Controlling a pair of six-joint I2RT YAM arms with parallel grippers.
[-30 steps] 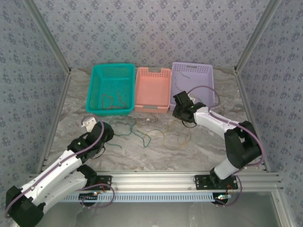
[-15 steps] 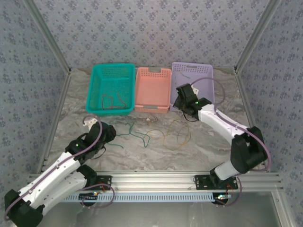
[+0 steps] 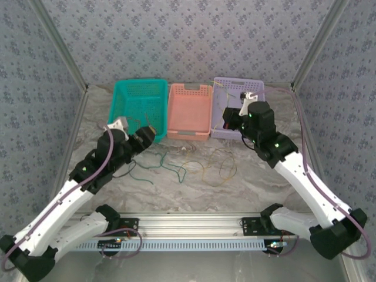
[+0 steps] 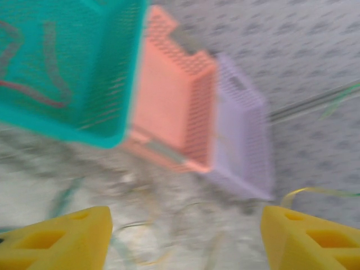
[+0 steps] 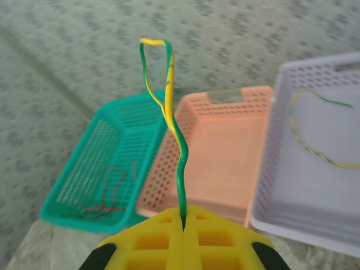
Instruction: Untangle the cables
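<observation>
Right end effector (image 5: pixel 184 222), closed on the lower end of a green-and-yellow cable (image 5: pixel 171 121) that rises free above its jaws, hangs near the front left corner of the purple basket (image 3: pixel 258 82). A similar striped cable (image 5: pixel 315 140) lies inside that basket; a dark cable (image 5: pixel 104 208) lies in the teal basket (image 3: pixel 138 82); the pink basket (image 3: pixel 189 88) between them appears to hold nothing. Left end effector (image 4: pixel 185 236), jaws wide apart and holding nothing, hovers just in front of the teal basket. On the table (image 3: pixel 264 182) before the baskets remain a green cable (image 3: pixel 170 167) and a tan cable (image 3: pixel 220 170), looped near each other; whether they cross cannot be told. The step in hand is judged to be sorting: one cable is separated and about to be handed over. The next move probably calls for carrying it toward the middle, over the pink basket, so the left jaws can close on it, after which the right jaws can open.
</observation>
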